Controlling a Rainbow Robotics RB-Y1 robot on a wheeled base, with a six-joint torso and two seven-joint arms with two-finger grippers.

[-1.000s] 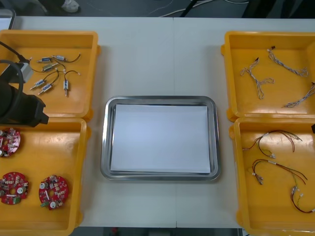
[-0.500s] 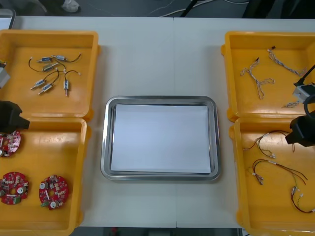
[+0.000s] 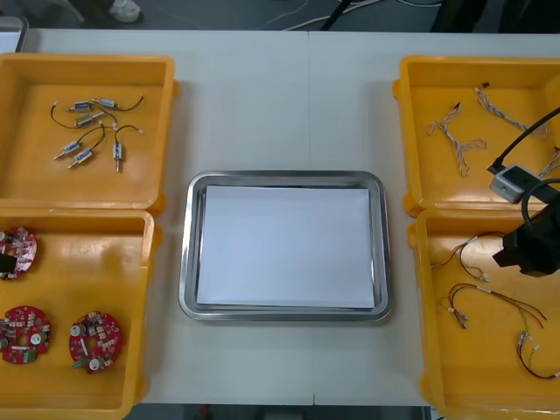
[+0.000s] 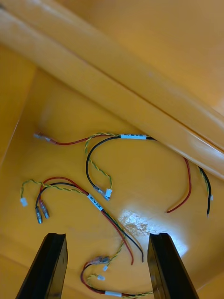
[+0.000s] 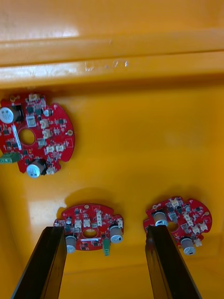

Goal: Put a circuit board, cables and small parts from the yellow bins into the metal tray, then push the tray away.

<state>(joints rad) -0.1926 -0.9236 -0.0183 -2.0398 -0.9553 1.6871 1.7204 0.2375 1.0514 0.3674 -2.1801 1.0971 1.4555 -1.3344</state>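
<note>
The metal tray (image 3: 186, 254), white inside, lies at the table's middle with nothing in it. My right gripper (image 4: 106, 267) hangs open over the near right yellow bin (image 3: 437, 367), above red and yellow cables (image 4: 133, 136); one cable end (image 4: 100, 260) lies between its fingers. In the front view the right arm (image 3: 528, 248) hovers above those cables (image 3: 490, 293). My left gripper (image 5: 106, 264) is open over the near left bin (image 3: 87, 262), with a round red circuit board (image 5: 91, 226) just ahead of the gap. Two more boards (image 5: 35, 133) (image 5: 179, 224) lie nearby.
The far left bin (image 3: 35, 175) holds several small metal parts (image 3: 87, 131). Twisted blue and white cables (image 3: 459, 140) lie in the far right bin (image 3: 420, 175). Three boards (image 3: 94, 341) show in the near left bin. Bin walls (image 4: 116, 88) rise between compartments.
The left arm has drawn back off the left edge of the front view. The right arm has come in from the right, over the near right bin.
</note>
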